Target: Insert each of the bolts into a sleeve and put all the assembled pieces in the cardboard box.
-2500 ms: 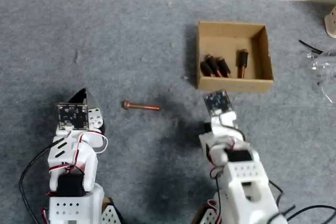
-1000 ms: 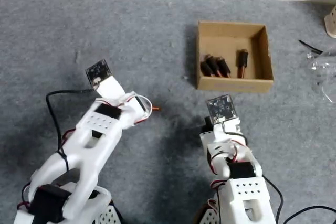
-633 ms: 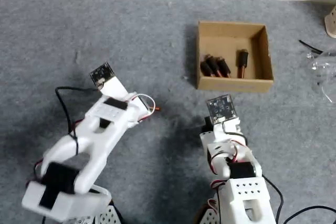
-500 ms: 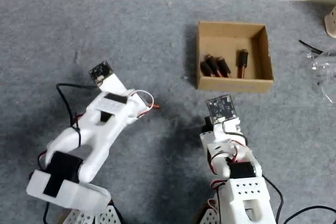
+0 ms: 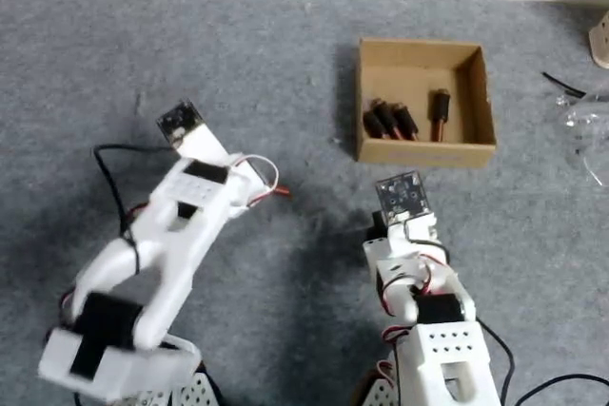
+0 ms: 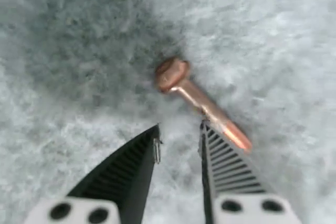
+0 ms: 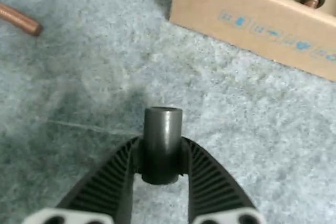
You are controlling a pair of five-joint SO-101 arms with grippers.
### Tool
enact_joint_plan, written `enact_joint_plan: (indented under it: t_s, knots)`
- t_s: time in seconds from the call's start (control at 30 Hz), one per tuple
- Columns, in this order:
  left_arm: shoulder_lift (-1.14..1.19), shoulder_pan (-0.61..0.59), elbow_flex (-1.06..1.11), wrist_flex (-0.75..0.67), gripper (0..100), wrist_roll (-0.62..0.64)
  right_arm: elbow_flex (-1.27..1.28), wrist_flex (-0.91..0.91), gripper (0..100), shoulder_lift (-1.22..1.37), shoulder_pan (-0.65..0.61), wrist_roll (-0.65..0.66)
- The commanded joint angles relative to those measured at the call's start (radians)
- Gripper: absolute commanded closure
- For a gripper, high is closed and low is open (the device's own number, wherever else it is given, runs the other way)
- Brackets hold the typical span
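A copper bolt [image 6: 199,100] lies on the grey carpet. My left gripper [image 6: 180,128] hangs open just above it, and one fingertip [image 6: 206,127] covers part of the shaft. In the high view the left arm [image 5: 195,202] hides most of the bolt, leaving its tip [image 5: 283,193] showing. My right gripper [image 7: 161,153] is shut on a black sleeve [image 7: 163,137] held upright, just in front of the cardboard box [image 7: 252,24]. The box [image 5: 423,151] holds several assembled pieces [image 5: 390,121]. The bolt's end [image 7: 21,20] also appears in the right wrist view.
Clear plastic and black cables [image 5: 580,116] lie at the right edge of the carpet, with a pale object [image 5: 599,40] above them. Open carpet stretches to the left of the box and between the two arms.
The left arm swung out from its rest pose over the bolt and has shifted slightly in the last second. The right arm drew back a little, then kept still with the sleeve.
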Motion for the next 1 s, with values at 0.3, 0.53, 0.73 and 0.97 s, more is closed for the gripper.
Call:
enact_joint_plan:
  t_s: [0.3, 0.53, 0.73, 0.97]
  knots:
    - [-0.028, -0.019, 0.042, -0.221, 87, 0.014, -0.004, -0.002, 99.4, -0.022, 0.013, -0.005]
    - [0.127, -0.013, -0.077, -0.069, 87, 0.048, -0.004, -0.002, 99.4, -0.022, 0.013, -0.003]
    - [0.183, -0.059, -0.111, -0.055, 87, 0.049, -0.004, -0.002, 99.4, -0.022, 0.013, 0.029]
    - [0.213, -0.073, -0.124, -0.005, 87, 0.081, -0.004, -0.002, 99.4, -0.022, 0.013, 0.038]
